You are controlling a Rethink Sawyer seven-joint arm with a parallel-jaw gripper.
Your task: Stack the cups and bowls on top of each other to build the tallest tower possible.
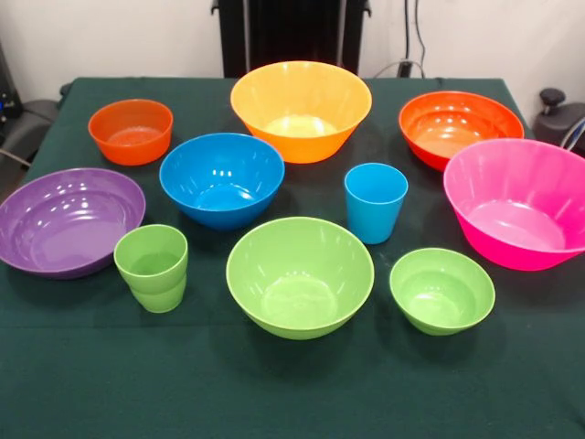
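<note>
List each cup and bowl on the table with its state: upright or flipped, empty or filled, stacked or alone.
Green cup: upright, empty, alone.
Blue cup: upright, empty, alone.
Small orange bowl: upright, empty, alone.
Wide orange bowl: upright, empty, alone.
Yellow bowl: upright, empty, alone.
Blue bowl: upright, empty, alone.
Purple bowl: upright, empty, alone.
Pink bowl: upright, empty, alone.
Big green bowl: upright, empty, alone.
Small green bowl: upright, empty, alone.

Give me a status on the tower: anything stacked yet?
Nothing is stacked yet. The bowls, from the yellow-orange bowl and pink bowl to the small green bowl, sit apart and upright on the table. The green cup and blue cup stand alone. Nothing is in hand; no gripper shows. All the stacking remains.
</note>
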